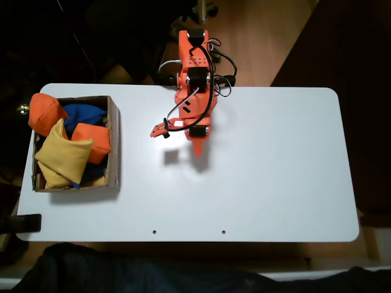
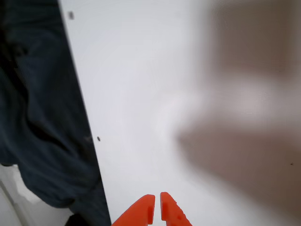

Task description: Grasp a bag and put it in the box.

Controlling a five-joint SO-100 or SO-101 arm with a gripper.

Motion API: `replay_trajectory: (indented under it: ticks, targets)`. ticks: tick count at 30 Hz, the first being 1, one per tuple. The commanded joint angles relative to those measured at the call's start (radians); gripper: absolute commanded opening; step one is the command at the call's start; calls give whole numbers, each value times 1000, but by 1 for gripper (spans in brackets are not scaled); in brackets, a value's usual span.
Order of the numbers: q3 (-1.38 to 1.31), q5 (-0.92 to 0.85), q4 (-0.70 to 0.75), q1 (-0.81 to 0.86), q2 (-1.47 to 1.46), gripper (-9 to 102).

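Resting arm: the orange arm [image 1: 194, 91] is seen folded close to its base at the far edge of the counter [image 1: 275, 183] in the fixed view, with the gripper [image 1: 198, 148] pointed down over bare surface

Jaws: in the wrist view the gripper [image 2: 156, 208] is seen with its jaws drawn together, only a thin slit between the tips, and nothing is held

Bag: the bag [image 1: 46, 113] is perched on the far-left corner of the box [image 1: 114, 143] in the fixed view, partly overhanging the rim rather than lying flat inside

Box contents: a blue bag [image 1: 85, 113], a flatter orange bag [image 1: 93, 141] and a yellow bag [image 1: 57, 160] are piled inside, so little free floor is left

Step judged: the bag is judged only half delivered, with a nudge or re-grasp needed to seat it

How it is done well: the jaws should be opened wide before the box is approached, the plump middle of the bag should be pinched from above, and the bag should be lifted clear of the thin wall and let go over the pile's centre

Risk: the light cardboard could be pushed along the counter, or the bag tipped outward off the edge, if the corner is struck from the side
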Motion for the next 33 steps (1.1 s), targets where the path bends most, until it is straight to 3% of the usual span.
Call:
replay_trajectory:
  ticks: [1, 26, 33]
  targets:
    - [3, -5, 9, -12, 21, 0]
    - [-41, -38, 238, -38, 52, 0]
    - [-41, -43, 238, -41, 52, 0]
